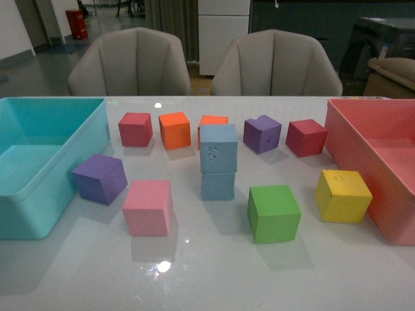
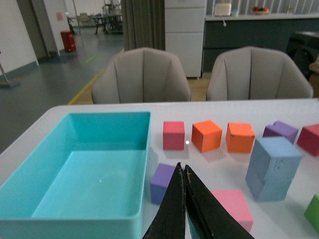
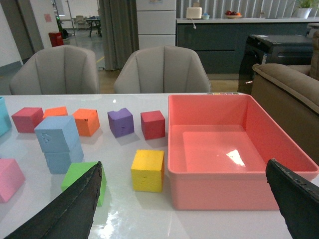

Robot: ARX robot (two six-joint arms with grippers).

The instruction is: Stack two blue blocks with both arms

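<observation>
Blue blocks (image 1: 218, 162) stacked (orange cube (image 1: 213, 121) half-hidden behind), left fingers (image 2: 177, 209) pressed together, right fingers (image 3: 79, 209) wide.

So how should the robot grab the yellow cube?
Come from above and pinch the yellow foam cube on two opposite flat sides. It sits slightly turned, so the tool should turn to match. The pink plastic bin is close on its right, so the near and far faces look freer.

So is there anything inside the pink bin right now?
No, in the right wrist view the pink bin shows only its bare floor with a glare spot, and every cube sits outside it on the table.
</observation>
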